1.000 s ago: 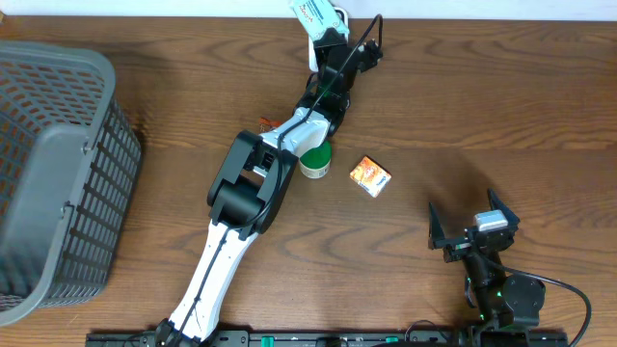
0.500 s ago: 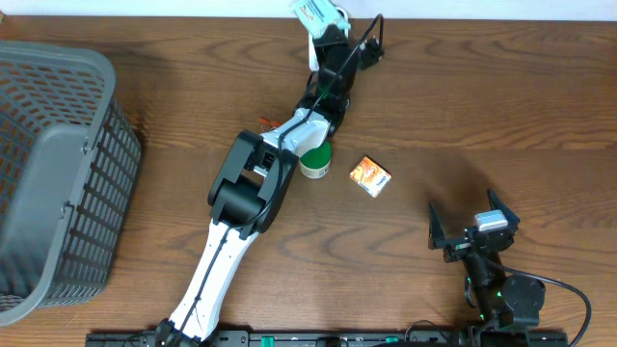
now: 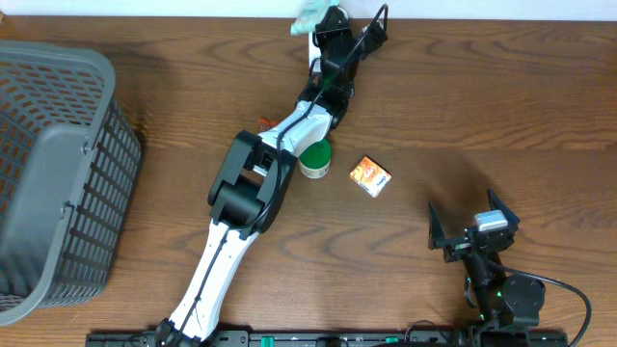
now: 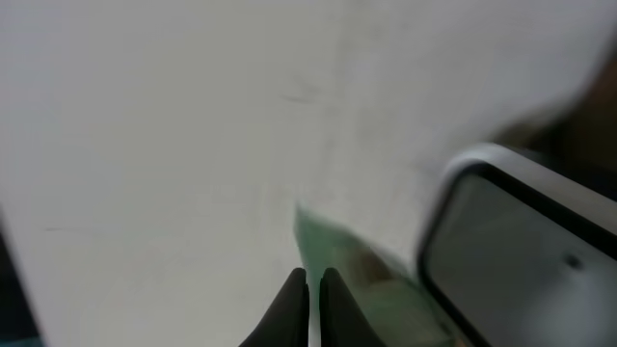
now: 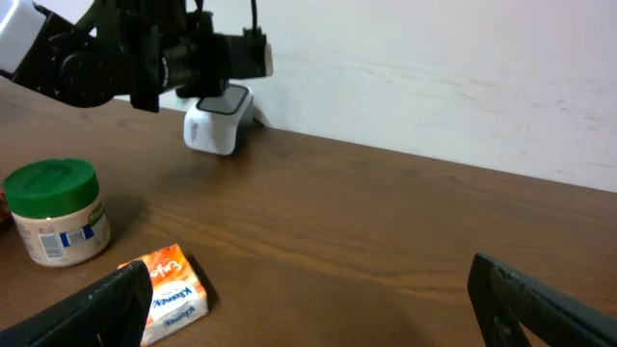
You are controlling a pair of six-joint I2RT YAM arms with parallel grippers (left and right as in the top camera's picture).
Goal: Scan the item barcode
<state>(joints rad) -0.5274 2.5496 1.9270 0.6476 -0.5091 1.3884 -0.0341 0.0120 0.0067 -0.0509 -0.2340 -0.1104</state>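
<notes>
Fingers of the left claw [image 3: 324,21] are shut beside a pale green packet [image 3: 307,13] at the top edge of the overhead view, while the right claw [image 3: 473,234] lies spread at lower right, with a jar [image 3: 315,160] and an orange box [image 3: 370,176] mid-frame and a basket [image 3: 101,202] at left. Left wrist view, blurred: fingertips [image 4: 292,294] meet at bottom centre, with the green packet [image 4: 362,280] just beyond and a scanner [image 4: 511,241] at right. Right wrist view: the white scanner [image 5: 220,120] stands at upper left by the wall [image 5: 434,58], jar [image 5: 55,212] and box [image 5: 169,289] at lower left, its own fingers [image 5: 106,304] wide apart in the bottom corners.

Blurred, cropped at the top edge — the green item [image 3: 307,13], perhaps a pouch.
</notes>
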